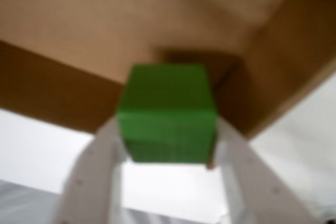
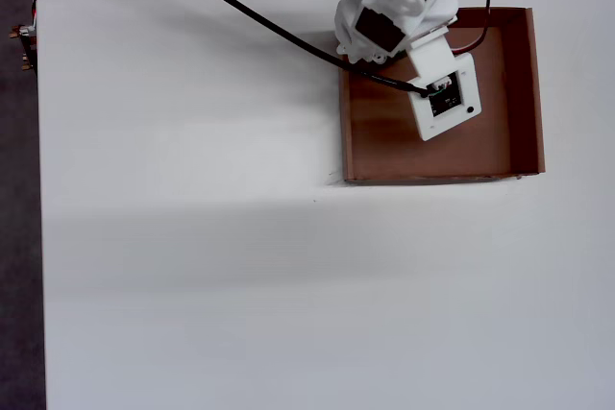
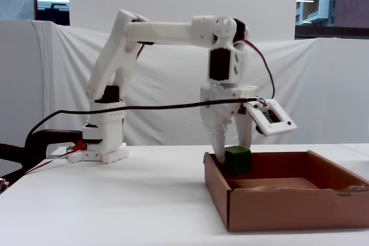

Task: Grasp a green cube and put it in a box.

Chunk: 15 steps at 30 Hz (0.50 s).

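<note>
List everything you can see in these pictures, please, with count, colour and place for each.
green cube: one, bright green, held between the fingers above the box floor, near the box's left wall in the fixed view.
box: one, brown cardboard, shallow and open-topped, on the table's right side in the fixed view.
table: one, white, bare apart from the box and the arm.
backdrop cloth: one, white, hanging behind the table.
cable: one, black, running across the table to the arm's wrist.
arm: one, white, base at the left of the fixed view, reaching over the box.
hand: one, white, pointing down, shut on the green cube.
</note>
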### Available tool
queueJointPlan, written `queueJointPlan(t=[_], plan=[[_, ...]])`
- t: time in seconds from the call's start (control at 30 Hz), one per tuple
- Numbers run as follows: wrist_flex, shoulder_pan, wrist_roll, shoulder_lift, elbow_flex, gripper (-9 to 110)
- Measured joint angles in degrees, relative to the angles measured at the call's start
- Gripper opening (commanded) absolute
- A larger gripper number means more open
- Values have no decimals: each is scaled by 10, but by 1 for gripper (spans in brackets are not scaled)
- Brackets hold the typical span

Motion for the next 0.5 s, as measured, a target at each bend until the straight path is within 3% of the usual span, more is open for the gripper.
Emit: queueJointPlan(t=[0.5], plan=[[0,0,0,-44,-23,21]])
